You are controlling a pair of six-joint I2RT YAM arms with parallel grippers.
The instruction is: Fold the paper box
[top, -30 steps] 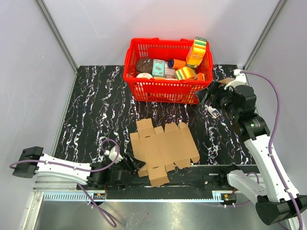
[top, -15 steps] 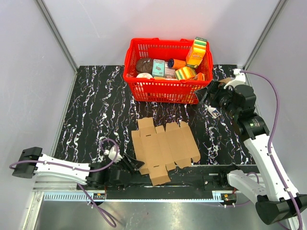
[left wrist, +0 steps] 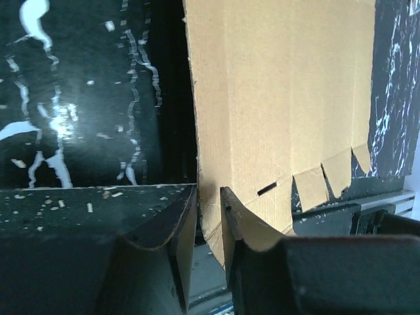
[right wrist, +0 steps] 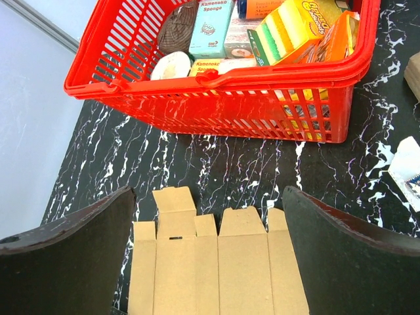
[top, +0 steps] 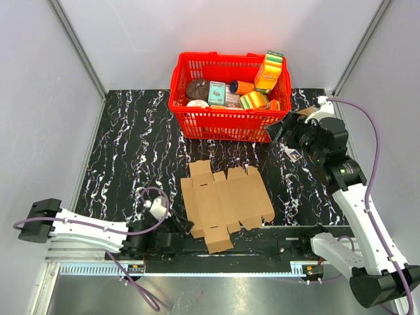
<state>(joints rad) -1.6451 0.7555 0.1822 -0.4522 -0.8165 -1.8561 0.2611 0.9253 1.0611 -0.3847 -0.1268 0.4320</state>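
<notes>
The paper box (top: 223,203) lies flat and unfolded on the black marbled table, near the front edge, with its tabs pointing to the back and front. My left gripper (top: 184,226) sits low at the box's left edge. In the left wrist view the brown sheet (left wrist: 282,98) runs away from the jaws, and its near edge stands between the two fingers (left wrist: 209,190), which have closed to a narrow slot around it. My right gripper (top: 279,131) hovers wide open beside the red basket; its view looks down on the box's rear tabs (right wrist: 216,269) with nothing between the fingers (right wrist: 209,193).
A red basket (top: 226,115) full of groceries stands at the back centre, its front wall (right wrist: 216,98) close ahead of the right gripper. A white packet (top: 291,154) and a small brown carton (top: 307,111) lie at the right. Grey walls enclose the table on three sides.
The left gripper's jaws have closed in on the box's left edge, and the box has slid slightly to the right. The right arm has barely moved.
</notes>
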